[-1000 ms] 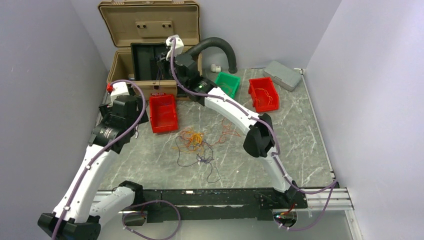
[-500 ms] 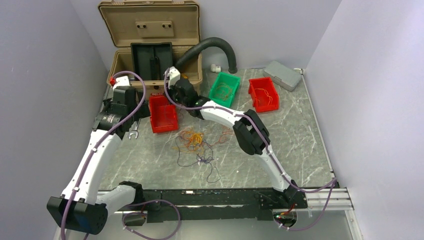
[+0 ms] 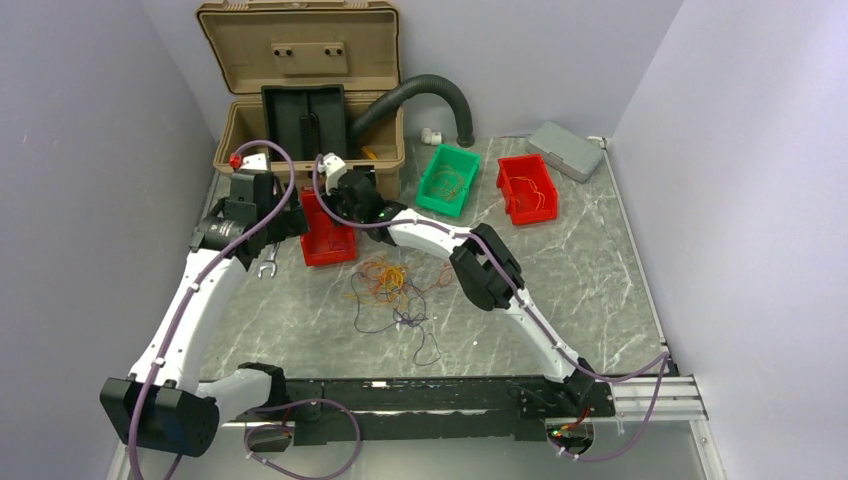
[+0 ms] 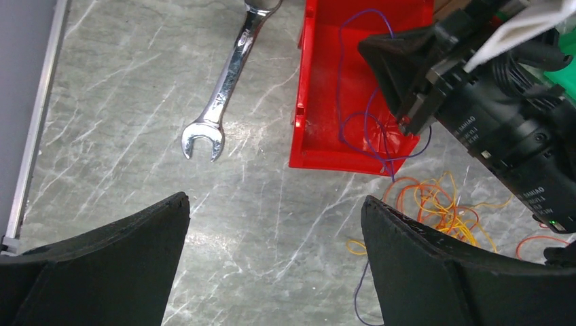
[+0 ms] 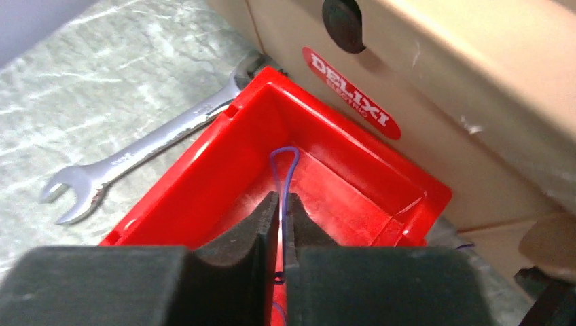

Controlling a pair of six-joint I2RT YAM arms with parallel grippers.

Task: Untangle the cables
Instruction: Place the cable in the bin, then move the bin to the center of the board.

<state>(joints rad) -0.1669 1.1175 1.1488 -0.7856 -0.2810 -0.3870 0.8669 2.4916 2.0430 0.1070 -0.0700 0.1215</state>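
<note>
The cables (image 3: 385,282) lie as a loose tangle of orange, yellow, red and dark wires on the table centre; the orange loops also show in the left wrist view (image 4: 435,210). My right gripper (image 5: 280,204) is shut on a thin purple wire (image 5: 284,159) and hangs inside the left red bin (image 5: 204,163). From above it (image 3: 338,203) sits over that bin (image 3: 328,245). More of the purple wire (image 4: 367,125) lies in the bin and trails over its front edge. My left gripper (image 4: 275,200) is open and empty above bare table, just left of the bin.
A steel wrench (image 4: 227,81) lies left of the bin (image 4: 302,102). An open tan case (image 3: 300,60) and a black hose (image 3: 430,90) stand at the back. A green bin (image 3: 450,180), a second red bin (image 3: 527,188) with wires and a grey box (image 3: 565,150) sit at the back right.
My right gripper has swung down from in front of the case to the left red bin. My left gripper has moved slightly right and down toward the same bin.
</note>
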